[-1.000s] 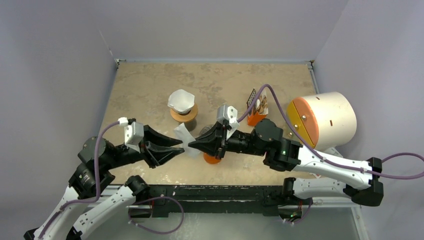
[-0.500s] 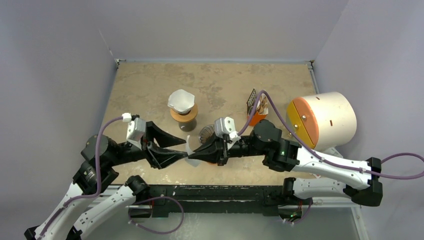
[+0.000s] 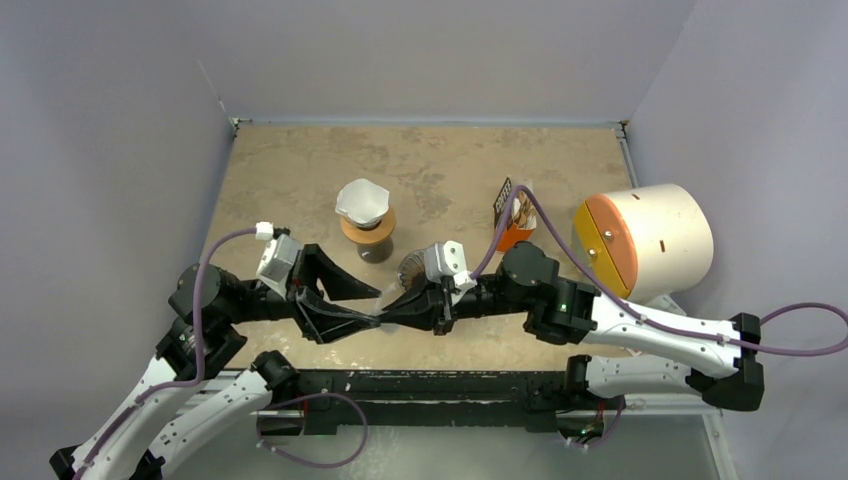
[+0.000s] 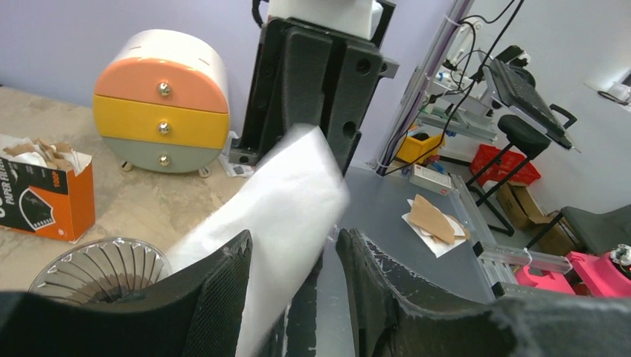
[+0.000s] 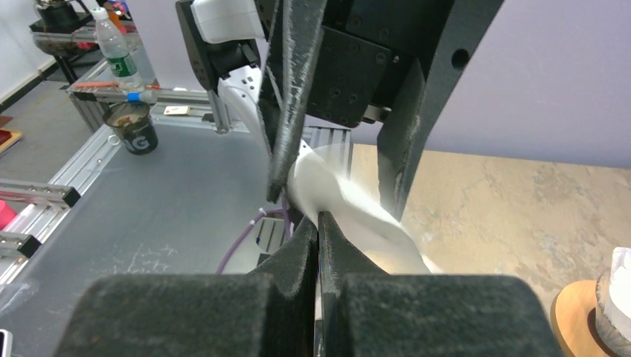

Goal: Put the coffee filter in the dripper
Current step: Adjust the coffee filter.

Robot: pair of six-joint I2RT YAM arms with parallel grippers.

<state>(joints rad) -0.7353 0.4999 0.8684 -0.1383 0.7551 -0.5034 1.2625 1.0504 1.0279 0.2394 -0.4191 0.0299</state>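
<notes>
A white paper coffee filter is pinched in my right gripper, which is shut on its edge. In the top view the filter is mostly hidden between the two grippers near the table's front edge. My left gripper is open, and its jaws stand on either side of the filter without closing on it. The clear ribbed dripper stands just behind the right gripper. It also shows in the left wrist view, low on the left, beside my left gripper.
A wooden stand holding a white filter stands behind the grippers. An orange filter box is at the right middle and also shows in the left wrist view. A round drawer unit is at the far right.
My right gripper has carried the filter towards the near edge, in between the left gripper's open jaws. The left arm has shifted towards the near edge. The orange object under the right gripper is now hidden.
</notes>
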